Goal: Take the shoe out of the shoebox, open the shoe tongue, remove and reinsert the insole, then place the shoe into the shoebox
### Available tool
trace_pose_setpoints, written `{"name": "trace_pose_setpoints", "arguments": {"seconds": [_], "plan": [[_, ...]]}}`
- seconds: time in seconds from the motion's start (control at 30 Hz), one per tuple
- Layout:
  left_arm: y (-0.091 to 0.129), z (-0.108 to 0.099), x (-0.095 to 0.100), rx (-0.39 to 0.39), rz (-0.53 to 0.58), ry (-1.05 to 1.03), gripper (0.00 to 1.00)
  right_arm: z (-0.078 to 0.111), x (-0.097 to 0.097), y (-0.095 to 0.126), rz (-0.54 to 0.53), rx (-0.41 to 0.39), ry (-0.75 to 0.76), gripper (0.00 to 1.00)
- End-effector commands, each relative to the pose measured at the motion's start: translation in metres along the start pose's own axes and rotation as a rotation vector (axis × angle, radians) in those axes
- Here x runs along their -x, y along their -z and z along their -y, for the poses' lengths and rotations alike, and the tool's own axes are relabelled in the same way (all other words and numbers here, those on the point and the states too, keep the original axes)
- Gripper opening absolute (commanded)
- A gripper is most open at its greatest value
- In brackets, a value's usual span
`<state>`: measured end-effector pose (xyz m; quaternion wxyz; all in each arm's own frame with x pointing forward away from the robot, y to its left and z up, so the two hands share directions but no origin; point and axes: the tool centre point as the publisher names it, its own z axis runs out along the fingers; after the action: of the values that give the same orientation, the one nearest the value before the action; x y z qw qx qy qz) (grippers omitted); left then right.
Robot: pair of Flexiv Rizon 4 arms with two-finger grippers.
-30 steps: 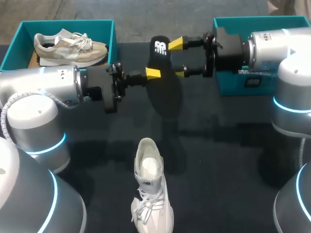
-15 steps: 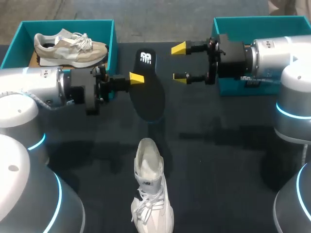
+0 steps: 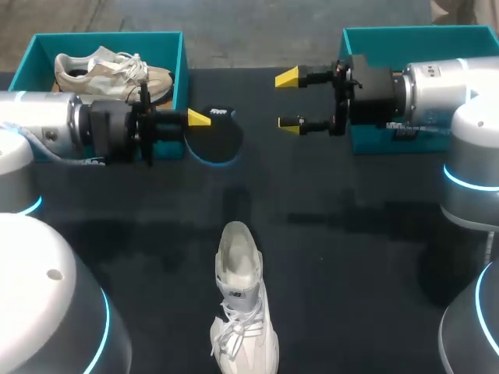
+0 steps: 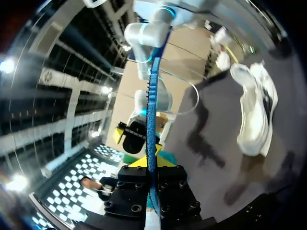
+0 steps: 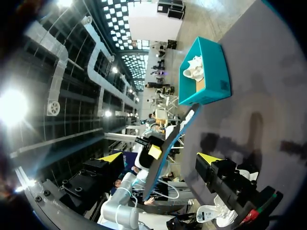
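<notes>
My left gripper (image 3: pixel 199 118) is shut on the edge of a black insole (image 3: pixel 215 134), holding it above the table beside the left shoebox (image 3: pixel 182 58). In the left wrist view the insole (image 4: pixel 151 110) stands edge-on between the gripper's (image 4: pixel 149 165) fingers. My right gripper (image 3: pixel 290 100) hangs open and empty to the insole's right, well apart from it. From the right wrist, the insole (image 5: pixel 165 158) is ahead of that gripper (image 5: pixel 160 158), beyond its spread tips. A white shoe (image 3: pixel 242 304) stands on the dark table near the front, opening facing the back.
The teal left shoebox holds a beige shoe (image 3: pixel 109 74). A second teal box (image 3: pixel 425 35) stands at the back right, behind my right arm. The dark table (image 3: pixel 351 257) lies bare between the white shoe and both grippers.
My left arm has drawn back to the left with the insole, away from my right gripper, and the insole now tilts more steeply. The right gripper pulled slightly right and stays open.
</notes>
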<state>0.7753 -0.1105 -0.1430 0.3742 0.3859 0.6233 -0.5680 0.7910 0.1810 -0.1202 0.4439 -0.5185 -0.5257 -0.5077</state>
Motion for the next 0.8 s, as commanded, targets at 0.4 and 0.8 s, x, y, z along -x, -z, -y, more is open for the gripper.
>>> {"name": "trace_pose_setpoints", "arguments": {"seconds": [0.4,0.8], "plan": [[-0.0013,0.0020,0.0014,-0.058,-0.082,0.173,0.00,0.0009,0.0000,-0.0005,0.002,0.002,0.000,1.00],[0.0036,-0.0043,0.0064,-0.111,-0.093,0.478,0.00,0.0009,0.0000,-0.0005,0.002,0.002,0.000,1.00]]}}
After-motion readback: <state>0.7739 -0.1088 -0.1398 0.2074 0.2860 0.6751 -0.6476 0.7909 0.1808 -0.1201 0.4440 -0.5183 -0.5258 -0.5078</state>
